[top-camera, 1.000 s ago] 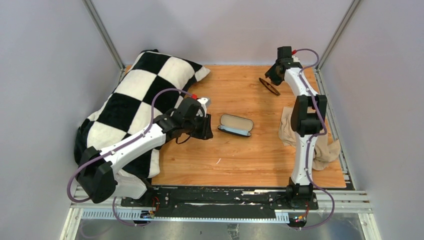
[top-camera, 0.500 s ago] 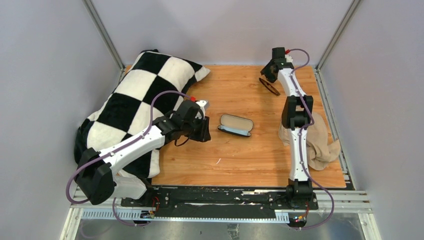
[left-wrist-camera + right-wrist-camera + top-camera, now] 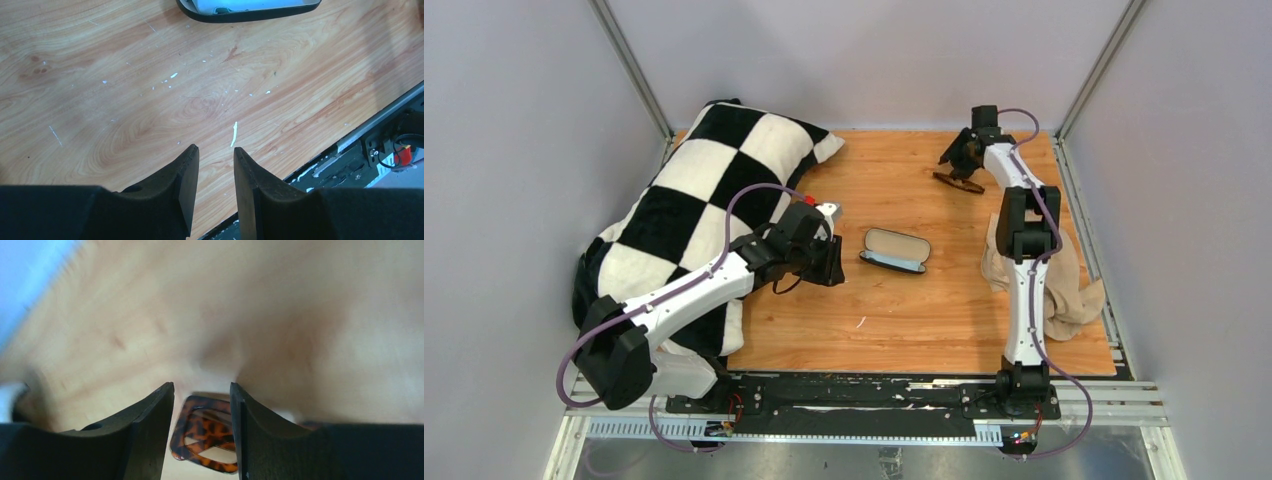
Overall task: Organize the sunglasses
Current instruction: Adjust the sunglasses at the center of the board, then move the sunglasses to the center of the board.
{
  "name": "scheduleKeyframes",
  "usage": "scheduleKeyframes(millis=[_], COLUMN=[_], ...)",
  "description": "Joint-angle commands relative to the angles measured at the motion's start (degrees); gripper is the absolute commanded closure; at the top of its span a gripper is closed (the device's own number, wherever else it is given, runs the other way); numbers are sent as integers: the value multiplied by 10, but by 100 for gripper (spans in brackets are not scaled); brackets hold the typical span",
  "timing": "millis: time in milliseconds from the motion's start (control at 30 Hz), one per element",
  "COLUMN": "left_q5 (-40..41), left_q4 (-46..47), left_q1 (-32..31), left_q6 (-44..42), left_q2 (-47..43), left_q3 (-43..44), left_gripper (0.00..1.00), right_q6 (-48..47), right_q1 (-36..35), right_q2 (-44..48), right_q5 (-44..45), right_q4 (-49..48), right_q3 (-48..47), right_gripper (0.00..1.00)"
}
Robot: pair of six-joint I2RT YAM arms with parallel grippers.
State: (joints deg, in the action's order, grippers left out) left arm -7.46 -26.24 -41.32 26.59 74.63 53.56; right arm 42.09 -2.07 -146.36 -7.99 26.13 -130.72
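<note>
The sunglasses (image 3: pixel 956 181), a folded pair with a dark tortoiseshell frame, lie on the wooden table at the back right. My right gripper (image 3: pixel 961 157) is right over them. In the right wrist view the sunglasses (image 3: pixel 206 436) sit between the open jaws of the right gripper (image 3: pixel 202 386), reaching nearly from finger to finger. The black case (image 3: pixel 895 249) lies open at mid-table, beige lining up. My left gripper (image 3: pixel 832 262) is just left of the case, jaws a little apart and empty. In the left wrist view the left gripper (image 3: pixel 216 150) is over bare wood, and the case (image 3: pixel 250 14) shows at the top edge with light blue cloth (image 3: pixel 222 6) inside.
A black-and-white chequered pillow (image 3: pixel 704 190) covers the left side under my left arm. A beige cloth (image 3: pixel 1056 290) lies bunched at the right edge by my right arm. The table's metal front rail (image 3: pixel 380 135) is near the left gripper.
My right gripper has moved down and left onto the sunglasses, which turned from diagonal to nearly level. My left gripper has barely moved.
</note>
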Motion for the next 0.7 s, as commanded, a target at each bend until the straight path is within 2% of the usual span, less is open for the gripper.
scheduleKeyframes(millis=[0, 167, 433, 567, 667], left_q5=[-11, -20, -21, -22, -32], left_q4=[5, 11, 24, 36, 41], left_q1=[3, 3, 3, 3, 3], left_q6=[0, 7, 24, 33, 34], left_q2=[-11, -34, -80, -93, -89], left_q3=[-2, -16, -53, -67, -66], left_gripper=[62, 61, 61, 61, 61], right_q6=[-45, -81, -112, -97, -58], right_q1=[5, 6, 15, 15, 15], right_q2=[122, 239, 402, 452, 455], right_q5=[-47, -56, -28, 19, 36], right_q4=[23, 23, 28, 23, 18], right_q3=[177, 316, 388, 446, 482], right_gripper=[50, 49, 49, 48, 45])
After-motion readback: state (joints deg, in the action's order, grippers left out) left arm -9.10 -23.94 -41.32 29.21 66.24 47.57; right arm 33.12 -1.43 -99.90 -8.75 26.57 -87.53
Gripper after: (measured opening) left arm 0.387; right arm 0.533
